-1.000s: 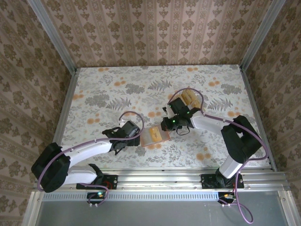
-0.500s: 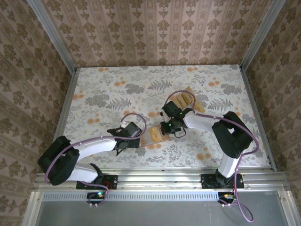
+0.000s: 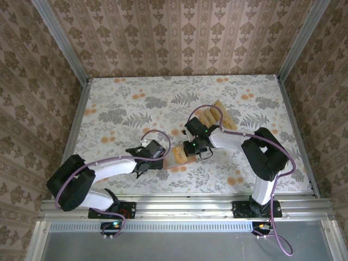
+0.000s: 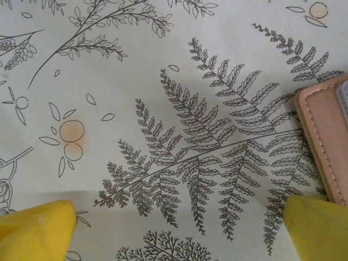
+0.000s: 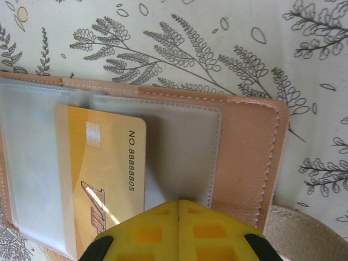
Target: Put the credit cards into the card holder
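The card holder (image 3: 177,159) lies open on the floral tablecloth between my two grippers. In the right wrist view its pinkish-brown leather (image 5: 247,152) frames clear pockets, and one golden credit card (image 5: 106,174) sits in a pocket. My right gripper (image 5: 179,205) is shut, its yellow tips pressed together and resting on the clear pocket beside that card. Several more credit cards (image 3: 216,116) lie fanned out behind the right arm. My left gripper (image 4: 176,234) stands open just left of the holder's stitched edge (image 4: 324,138), with bare cloth between its fingertips (image 4: 38,228).
A beige strap (image 5: 304,234) sticks out from the holder's right side. Metal rails (image 3: 185,205) run along the near edge of the table, and patterned walls close in the other three sides. Open tablecloth (image 3: 119,103) stretches to the far left.
My right gripper has moved lower over the open holder, staying shut. My left gripper has moved lower beside the holder's left edge, still open.
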`<state>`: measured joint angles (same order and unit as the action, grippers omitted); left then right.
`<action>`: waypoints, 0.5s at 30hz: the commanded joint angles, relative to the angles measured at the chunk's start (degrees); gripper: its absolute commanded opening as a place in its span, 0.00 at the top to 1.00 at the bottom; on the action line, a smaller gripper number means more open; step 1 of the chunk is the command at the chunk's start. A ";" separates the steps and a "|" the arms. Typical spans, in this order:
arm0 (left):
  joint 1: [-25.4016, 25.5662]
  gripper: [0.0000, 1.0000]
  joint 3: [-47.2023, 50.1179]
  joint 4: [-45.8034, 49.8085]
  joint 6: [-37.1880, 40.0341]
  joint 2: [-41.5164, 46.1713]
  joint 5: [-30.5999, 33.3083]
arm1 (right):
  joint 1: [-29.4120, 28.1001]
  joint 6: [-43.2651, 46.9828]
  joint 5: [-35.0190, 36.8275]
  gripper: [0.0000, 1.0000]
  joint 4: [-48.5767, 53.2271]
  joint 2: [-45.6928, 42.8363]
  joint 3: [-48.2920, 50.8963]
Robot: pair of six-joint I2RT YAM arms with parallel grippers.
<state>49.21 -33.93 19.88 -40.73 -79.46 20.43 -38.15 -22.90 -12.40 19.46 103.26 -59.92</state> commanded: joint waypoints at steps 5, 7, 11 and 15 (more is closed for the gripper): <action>0.79 0.00 -0.17 -0.59 0.18 -1.54 -0.45 | -1.96 -1.14 -0.37 1.00 -0.24 1.61 -1.78; 0.80 0.00 -0.10 -0.45 0.13 -1.49 -0.39 | -2.06 -0.74 0.88 1.00 0.54 1.73 -1.93; 0.98 0.00 0.26 -0.76 0.06 -1.16 -0.38 | -2.11 0.49 2.98 1.00 2.18 1.70 -2.40; 1.07 0.00 0.35 -0.88 -0.17 -1.14 -0.30 | -2.05 0.75 4.56 1.00 2.74 1.01 -2.66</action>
<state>49.58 -33.93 19.22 -40.75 -79.57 20.64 -40.03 -22.65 -10.66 19.97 104.01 -61.36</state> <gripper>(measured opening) 0.999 0.066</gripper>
